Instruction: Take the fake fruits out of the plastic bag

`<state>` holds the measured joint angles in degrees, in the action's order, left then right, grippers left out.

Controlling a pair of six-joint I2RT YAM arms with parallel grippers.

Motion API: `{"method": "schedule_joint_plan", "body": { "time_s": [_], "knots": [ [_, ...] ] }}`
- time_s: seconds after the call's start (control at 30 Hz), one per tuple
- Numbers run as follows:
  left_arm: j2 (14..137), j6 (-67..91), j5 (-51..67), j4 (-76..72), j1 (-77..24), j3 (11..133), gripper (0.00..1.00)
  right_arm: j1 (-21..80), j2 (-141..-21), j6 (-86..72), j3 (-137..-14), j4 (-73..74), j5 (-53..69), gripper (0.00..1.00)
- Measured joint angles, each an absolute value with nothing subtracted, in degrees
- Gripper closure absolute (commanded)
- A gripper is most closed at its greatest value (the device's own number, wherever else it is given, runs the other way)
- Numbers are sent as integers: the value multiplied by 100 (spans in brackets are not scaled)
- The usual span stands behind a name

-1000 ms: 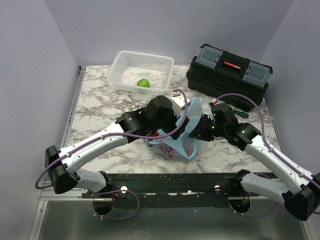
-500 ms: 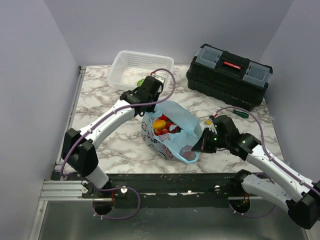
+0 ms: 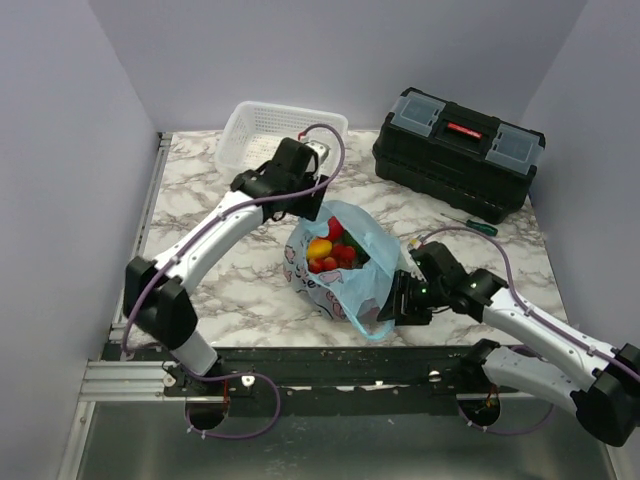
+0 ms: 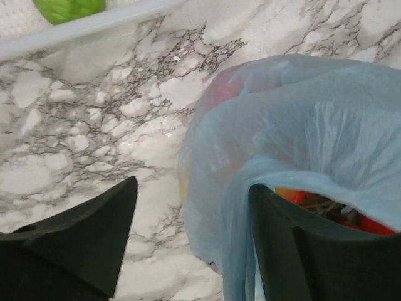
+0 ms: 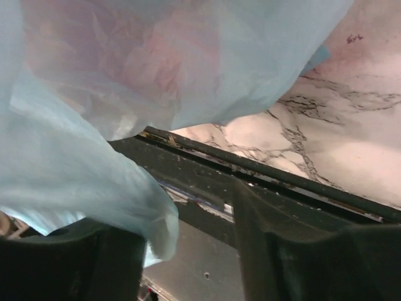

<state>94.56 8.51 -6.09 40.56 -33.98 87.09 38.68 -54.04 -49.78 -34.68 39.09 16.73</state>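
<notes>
Marble tabletop (image 3: pixel 200 205), middle: plastic bag (image 3: pixel 375 275) is sitting with fake fruits (image 3: pixel 330 250) inside; left gripper (image 4: pixel 191 188) is hovering wide apart at its far rim, right gripper (image 5: pixel 178 219) gaping at its near-right corner, neither clamping anything.

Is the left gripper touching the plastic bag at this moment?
Touching. The left wrist view shows the film of the plastic bag draped against one finger of the left gripper, whose jaws stand apart.
</notes>
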Motion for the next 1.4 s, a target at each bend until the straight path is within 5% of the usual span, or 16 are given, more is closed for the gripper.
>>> {"method": "schedule_joint_plan", "body": {
  "time_s": [0.27, 0.47, 0.67, 0.8, 0.97, 1.4],
  "knots": [
    [7109, 716, -523, 4311, -3376, 8162, 3, 3870, -5629, -4383, -4445, 3983, 1284, 0],
    [5828, 1004, -34, 4412, -3371, 7913, 2, 3870, -5992, -3712, -5511, 4241, 541, 0],
    [4910, 1940, 1846, 3717, -3498, 6790, 3, 3868, -6200, -3214, -6125, 4362, -292, 0],
    [4880, 2497, 2351, 2923, -4438, 6062, 8, 3870, -6429, -3087, -6222, 4300, -661, 0],
    [5382, 2685, 1831, 2255, -5516, 5695, 23, 3868, -6816, -3087, -6219, 4075, -858, 0],
    [7194, 2357, -1061, 1951, -6171, 6163, 16, 3870, -7019, -3253, -6012, 3454, -1063, 1]
  ]
}}
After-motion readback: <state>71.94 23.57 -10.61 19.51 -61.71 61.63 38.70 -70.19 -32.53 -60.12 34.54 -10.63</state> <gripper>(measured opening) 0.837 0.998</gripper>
